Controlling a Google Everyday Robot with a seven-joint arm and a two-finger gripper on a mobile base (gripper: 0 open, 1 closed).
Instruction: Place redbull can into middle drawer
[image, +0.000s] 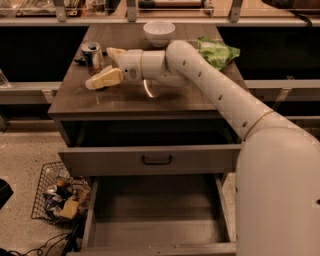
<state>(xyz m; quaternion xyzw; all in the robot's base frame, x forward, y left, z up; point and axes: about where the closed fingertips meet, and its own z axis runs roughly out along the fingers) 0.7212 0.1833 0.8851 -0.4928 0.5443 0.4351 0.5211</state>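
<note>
The redbull can (92, 56) stands upright at the back left of the dark cabinet top (150, 100); it is slim, with a silver top. My gripper (107, 65) is just to the right of the can, level with it, and open. One pale finger (103, 79) reaches in front of the can and the other (115, 51) lies behind it. The can is not gripped. The middle drawer (155, 215) is pulled wide open low in the view, with its bare grey floor and side walls showing and nothing in it.
A white bowl (159, 32) sits at the back of the top and a green bag (216, 51) at the back right. A grey drawer front with a dark bar handle (156, 160) juts out above the open drawer. A wire basket of clutter (60, 197) stands on the floor at the left.
</note>
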